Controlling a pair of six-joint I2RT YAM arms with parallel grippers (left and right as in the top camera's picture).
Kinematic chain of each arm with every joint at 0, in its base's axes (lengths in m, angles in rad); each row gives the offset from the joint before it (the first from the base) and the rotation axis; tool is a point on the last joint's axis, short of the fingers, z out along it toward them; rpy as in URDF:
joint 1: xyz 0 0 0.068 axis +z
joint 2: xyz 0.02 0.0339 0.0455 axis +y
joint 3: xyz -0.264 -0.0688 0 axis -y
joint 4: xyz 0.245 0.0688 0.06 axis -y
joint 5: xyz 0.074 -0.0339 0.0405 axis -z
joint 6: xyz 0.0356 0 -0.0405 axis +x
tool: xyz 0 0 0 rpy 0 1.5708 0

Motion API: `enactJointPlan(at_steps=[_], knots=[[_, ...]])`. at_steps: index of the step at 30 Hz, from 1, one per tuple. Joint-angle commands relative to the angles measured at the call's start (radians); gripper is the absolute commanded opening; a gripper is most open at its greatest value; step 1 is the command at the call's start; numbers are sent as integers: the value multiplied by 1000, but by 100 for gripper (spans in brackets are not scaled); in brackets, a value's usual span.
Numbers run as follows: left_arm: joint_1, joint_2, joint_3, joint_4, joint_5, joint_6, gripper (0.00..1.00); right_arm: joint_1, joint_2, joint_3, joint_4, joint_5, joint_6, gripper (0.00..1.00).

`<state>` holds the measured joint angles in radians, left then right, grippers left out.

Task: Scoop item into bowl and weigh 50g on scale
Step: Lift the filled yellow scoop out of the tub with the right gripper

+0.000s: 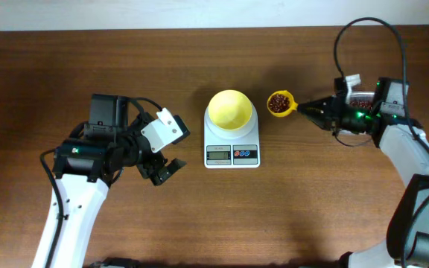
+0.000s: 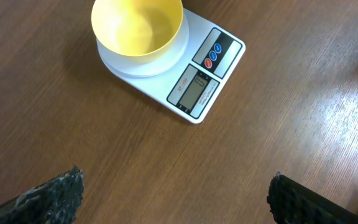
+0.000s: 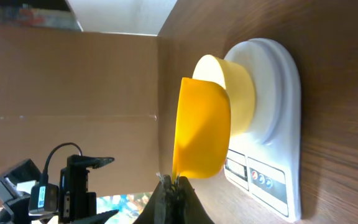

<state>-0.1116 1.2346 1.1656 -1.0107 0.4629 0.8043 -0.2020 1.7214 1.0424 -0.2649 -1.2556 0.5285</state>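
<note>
Scoop (image 1: pixel 291 106) pinched tight in my right gripper (image 1: pixel 304 109) | beans (image 1: pixel 278 103) aboard, just right of bowl (image 1: pixel 230 109), handle pointing away | left gripper (image 1: pixel 162 168) wide, empty

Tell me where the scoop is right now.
In the overhead view the yellow scoop, full of beans, is right of centre, held by the right gripper, just right of the yellow bowl on the white scale.

yellow bowl (image 1: pixel 230 109), white scale (image 1: pixel 232 140) (grey display (image 1: pixel 218 155))
</note>
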Motion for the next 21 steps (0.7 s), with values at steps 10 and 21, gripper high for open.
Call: enactJointPlan(at_steps=[10, 21], knots=[[3, 0, 17, -1, 1, 13, 99, 34, 3, 0, 246, -16, 187, 4], [3, 0, 17, -1, 1, 13, 99, 34, 3, 0, 246, -20, 188, 4]])
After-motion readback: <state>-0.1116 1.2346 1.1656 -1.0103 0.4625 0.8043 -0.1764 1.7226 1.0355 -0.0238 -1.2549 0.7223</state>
